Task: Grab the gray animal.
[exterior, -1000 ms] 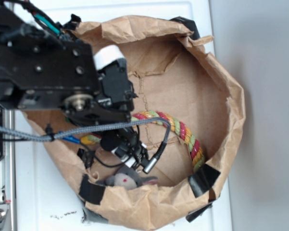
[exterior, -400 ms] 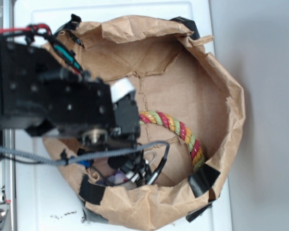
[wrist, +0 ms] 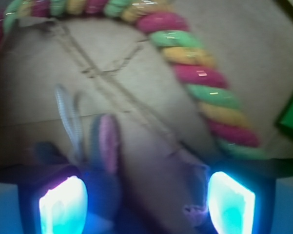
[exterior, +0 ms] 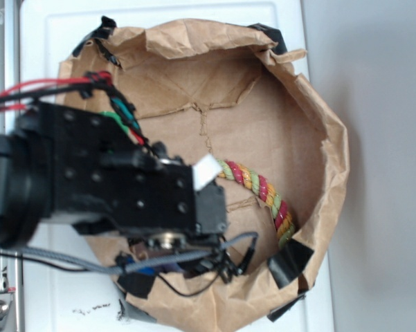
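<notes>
1. Wrist view: the two fingers (wrist: 147, 200) stand spread wide, their pads glowing cyan at the lower left (wrist: 63, 204) and lower right of the picture, with open space between them.
2. Between the fingers, close to the left pad, rises the gray animal (wrist: 105, 161); only its upper part shows, a long gray ear with pink lining standing upright, the body lost in blue shadow at the bottom edge.
3. A thin white loop (wrist: 70, 122) stands just left of the ear, tilted slightly.
4. I cannot tell whether either pad touches the plush; nothing is pinched.
5. Beyond the ear lies creased brown paper, the floor of the paper bag (exterior: 332, 138).
6. A multicoloured twisted rope (wrist: 195, 58) of pink, green and yellow strands arcs across the top and down the right side, well apart from the ear.
7. A green block (wrist: 291, 114) shows at the right edge, partly cut off, beside the rope.
8. Exterior view: the black arm (exterior: 118, 187) reaches into the bag's lower left part and hides the animal there; the rope (exterior: 263, 190) curves along the bag's right inner wall.
9. The bag rests on a white counter (exterior: 55, 290).
</notes>
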Available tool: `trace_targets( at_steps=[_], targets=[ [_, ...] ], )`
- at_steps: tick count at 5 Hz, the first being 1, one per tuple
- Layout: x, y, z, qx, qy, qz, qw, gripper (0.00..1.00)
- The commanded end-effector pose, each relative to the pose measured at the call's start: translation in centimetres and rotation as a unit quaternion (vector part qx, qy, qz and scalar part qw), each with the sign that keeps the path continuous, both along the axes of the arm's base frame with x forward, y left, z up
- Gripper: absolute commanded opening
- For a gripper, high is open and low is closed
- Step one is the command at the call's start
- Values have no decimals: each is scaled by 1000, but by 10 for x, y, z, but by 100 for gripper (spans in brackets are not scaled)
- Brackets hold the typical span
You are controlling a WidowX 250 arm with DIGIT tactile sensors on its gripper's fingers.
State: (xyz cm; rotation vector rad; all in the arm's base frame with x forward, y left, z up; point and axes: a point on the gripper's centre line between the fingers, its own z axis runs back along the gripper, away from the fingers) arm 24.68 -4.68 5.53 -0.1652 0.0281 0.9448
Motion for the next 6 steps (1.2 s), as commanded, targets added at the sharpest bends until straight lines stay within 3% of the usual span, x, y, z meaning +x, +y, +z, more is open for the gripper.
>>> trace_targets(
  at_steps=[1, 2, 3, 5, 6],
  targets=[
    [29, -10, 26, -45, -20, 11, 999, 100],
    [32, -14, 26, -45, -9, 3, 999, 100],
    [27, -17, 17, -28, -6, -13, 999, 100],
    [7, 1, 12, -4, 9, -94, 996, 100],
    [0, 5, 8, 1, 2, -104, 995, 100]
  ],
)
